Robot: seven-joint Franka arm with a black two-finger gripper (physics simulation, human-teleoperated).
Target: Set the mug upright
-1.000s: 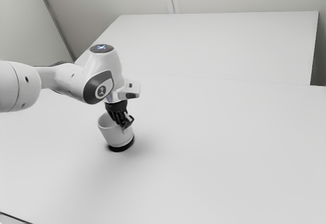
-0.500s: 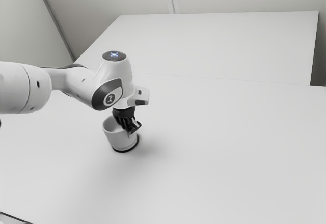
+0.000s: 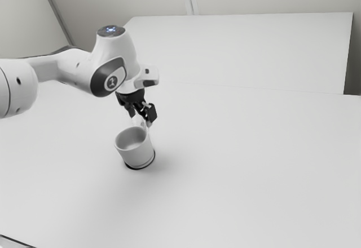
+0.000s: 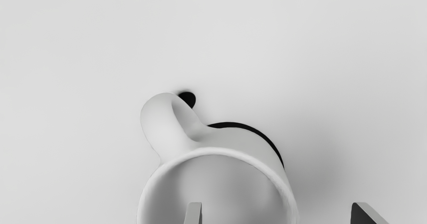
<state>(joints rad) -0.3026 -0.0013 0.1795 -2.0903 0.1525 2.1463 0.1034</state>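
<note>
A plain white mug (image 3: 137,155) stands upright on the table (image 3: 254,163), in the part toward the exterior view's left. Its round opening faces up and shows a smooth, grey-shaded inside; its foot is down on the table. A thick looped handle (image 4: 161,127) sticks out from its side, pointing to the far side in the exterior view. A thin black band (image 4: 267,139) curves along the foot, and a small black patch (image 4: 187,99) lies under the handle's outer end. A soft grey shadow spreads on the table beside the mug.

The black end effector (image 3: 141,119) is just above the mug's far side, near the handle. Its two fingers are spread wide apart; in the wrist view one overlaps the mug's opening and the other is outside the rim. The white arm (image 3: 73,74) reaches in from the exterior view's left. Farther back is a wide, pale, flat surface (image 3: 242,48).
</note>
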